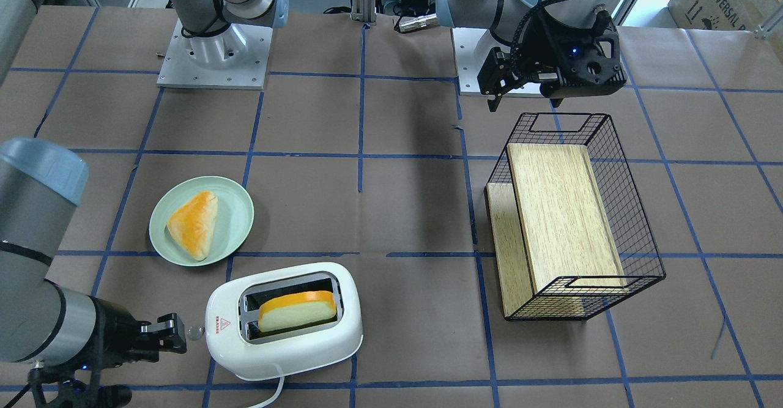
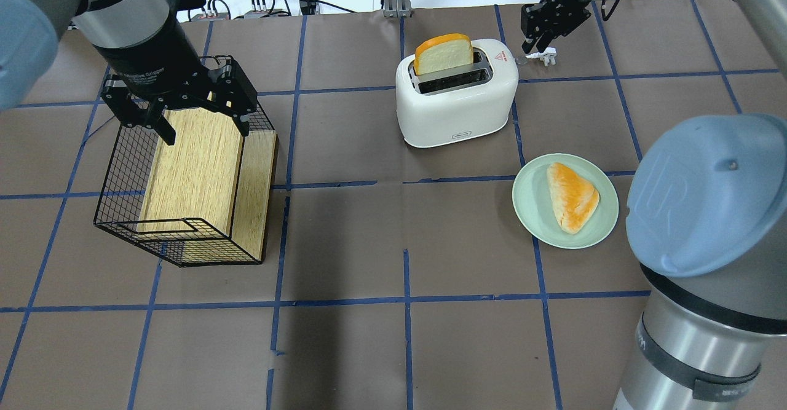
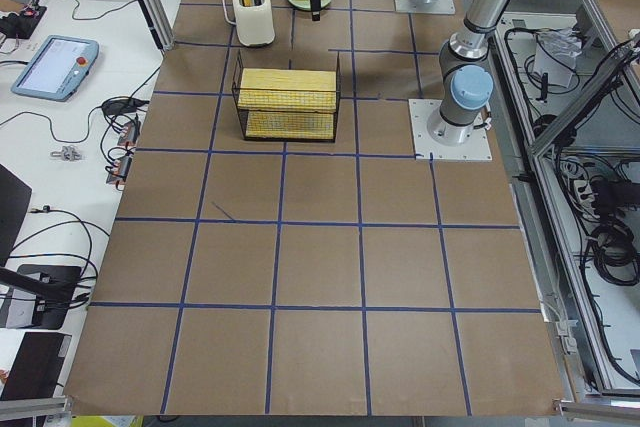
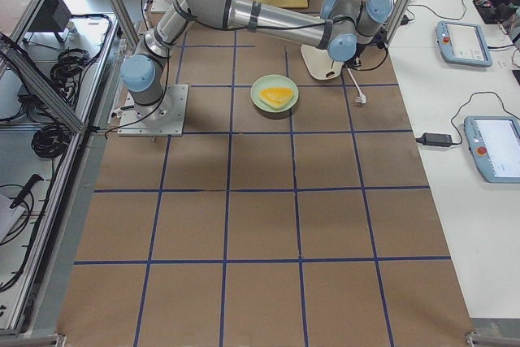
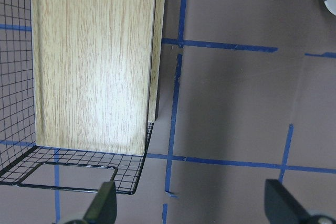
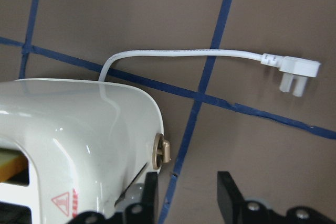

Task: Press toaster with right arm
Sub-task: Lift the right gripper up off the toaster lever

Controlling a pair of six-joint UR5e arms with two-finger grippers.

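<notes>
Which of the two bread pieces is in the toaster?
The squarish slice, upright in the toaster slot; the triangular piece lies flat on the green plate.

Glossy white plastic toaster [image 1: 293, 352], black wire basket [image 1: 633, 212] holding wood-grain board [image 1: 563, 212], matt brown table cover [image 1: 404, 212].

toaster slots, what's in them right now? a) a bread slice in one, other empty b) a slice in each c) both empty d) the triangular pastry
a: a single bread slice stands in one slot of the toaster, the other slot is bare; the pastry lies on the green plate.
</notes>
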